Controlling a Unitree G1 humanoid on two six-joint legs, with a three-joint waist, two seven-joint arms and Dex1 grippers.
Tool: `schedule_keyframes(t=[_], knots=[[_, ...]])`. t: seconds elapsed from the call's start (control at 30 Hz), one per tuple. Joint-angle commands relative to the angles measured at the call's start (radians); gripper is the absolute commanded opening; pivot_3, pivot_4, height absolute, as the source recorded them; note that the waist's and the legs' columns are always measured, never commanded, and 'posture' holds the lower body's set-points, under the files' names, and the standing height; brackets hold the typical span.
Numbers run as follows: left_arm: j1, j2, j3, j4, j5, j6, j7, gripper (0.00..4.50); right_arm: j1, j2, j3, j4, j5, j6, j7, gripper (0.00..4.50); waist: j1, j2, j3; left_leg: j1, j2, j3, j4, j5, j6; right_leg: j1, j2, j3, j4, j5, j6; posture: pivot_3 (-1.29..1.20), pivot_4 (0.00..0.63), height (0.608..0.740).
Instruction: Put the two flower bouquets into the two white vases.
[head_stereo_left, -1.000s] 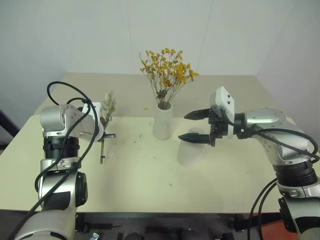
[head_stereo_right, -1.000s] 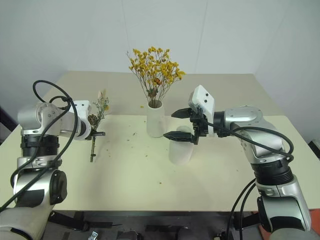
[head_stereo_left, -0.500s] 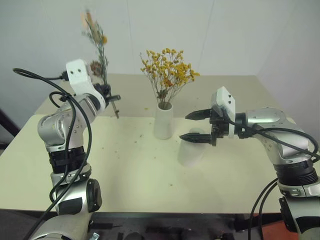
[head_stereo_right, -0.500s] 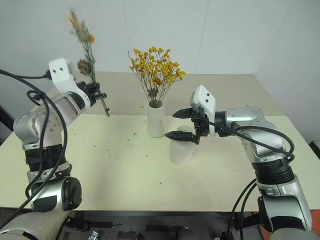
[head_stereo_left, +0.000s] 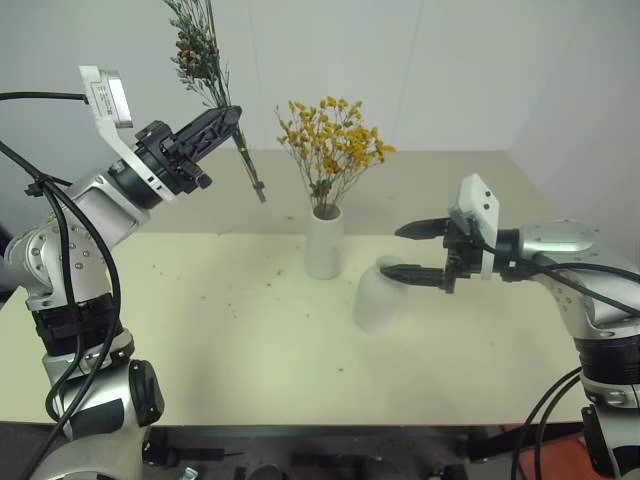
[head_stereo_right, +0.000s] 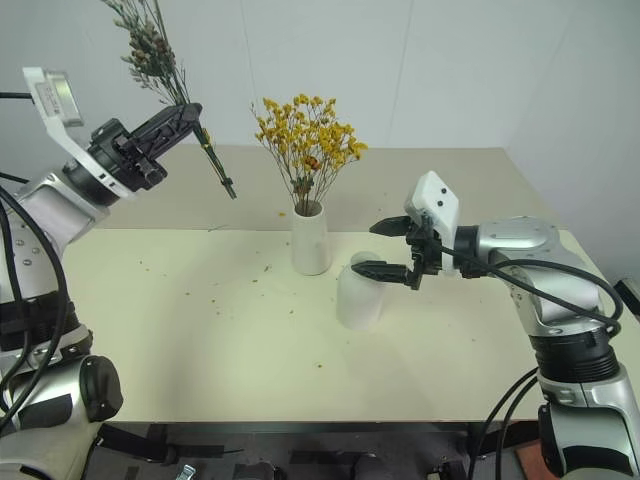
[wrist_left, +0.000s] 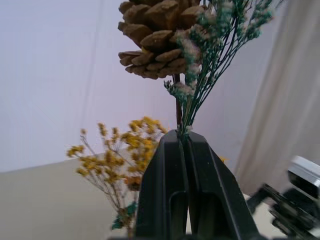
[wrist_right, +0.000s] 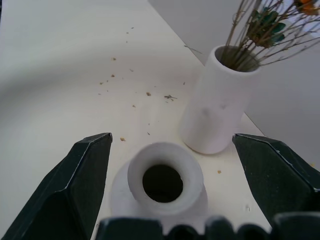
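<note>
Overhead, left fingers (head_stereo_left: 225, 118) pinch the grey-green sprig (head_stereo_left: 200, 50); right fingers (head_stereo_left: 410, 252) gape wide; no writing legible.

Both eye views are looking down over the bench (head_stereo_left: 200, 330), sharing the tall vase (head_stereo_left: 324, 242) that the close right wrist view is also catching.

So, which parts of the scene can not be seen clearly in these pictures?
- Grey-green bouquet: top cut off by the head views' upper edge.
- Its stem inside the left hand: hidden by the shut fingers.
- Squat vase interior: dark in the right wrist view.
- Yellow bouquet stems: hidden inside the tall vase.
</note>
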Motion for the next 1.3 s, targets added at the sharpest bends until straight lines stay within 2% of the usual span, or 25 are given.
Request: schedule_keyframes(t=[0.03,0.17,0.37,0.63,0.97,1.3], knots=[[-0.005,-0.014,-0.05,-0.021,-0.026,-0.034,-0.066,0.04,0.011,-0.03,-0.059,-0.053,0.021,0.016,-0.02,4.5,0.002,0.0,0.0,0.0,0.0,0.0,0.0,0.0,0.0,0.0,0.0,0.0,0.0,0.0,0.0,0.0,0.15,0.74],[-0.019,-0.06,-0.117,-0.008,-0.016,-0.067,-0.12,0.04,0.041,-0.058,-0.093,-0.082,0.03,0.036,-0.032,4.5,0.007,0.0,0.0,-0.001,0.0,0.0,0.0,0.0,0.0,0.0,0.0,-0.001,-0.001,0.0,0.0,0.0,0.15,0.74],[-0.079,-0.181,-0.274,0.064,0.028,-0.143,-0.246,0.04,0.106,-0.114,-0.162,-0.138,0.048,0.079,-0.06,4.5,0.014,0.0,0.0,-0.001,0.0,0.0,0.0,0.0,0.0,0.001,0.0,-0.001,-0.001,0.0,0.0,0.0,0.15,0.74],[-0.13,-0.304,-0.38,0.221,0.142,-0.28,-0.305,0.04,0.171,-0.142,-0.221,-0.217,0.091,0.136,-0.108,4.5,0.006,0.0,0.0,0.0,0.0,0.001,0.0,0.0,0.0,0.001,0.001,0.0,-0.001,0.0,0.0,0.0,0.15,0.74],[-0.149,-0.412,-0.442,0.378,0.293,-0.459,-0.327,0.04,0.238,-0.167,-0.273,-0.274,0.138,0.172,-0.155,4.5,0.006,0.0,0.0,-0.001,0.0,0.001,0.001,0.0,0.001,0.001,0.001,0.0,-0.002,0.0,0.0,0.0,0.15,0.74],[-0.109,-0.469,-0.472,0.382,0.371,-0.51,-0.311,0.04,0.264,-0.178,-0.288,-0.299,0.171,0.179,-0.186,4.5,0.011,0.0,0.0,-0.001,0.0,0.001,0.0,0.0,0.001,0.001,0.001,0.0,-0.002,0.0,0.0,0.0,0.15,0.74]])
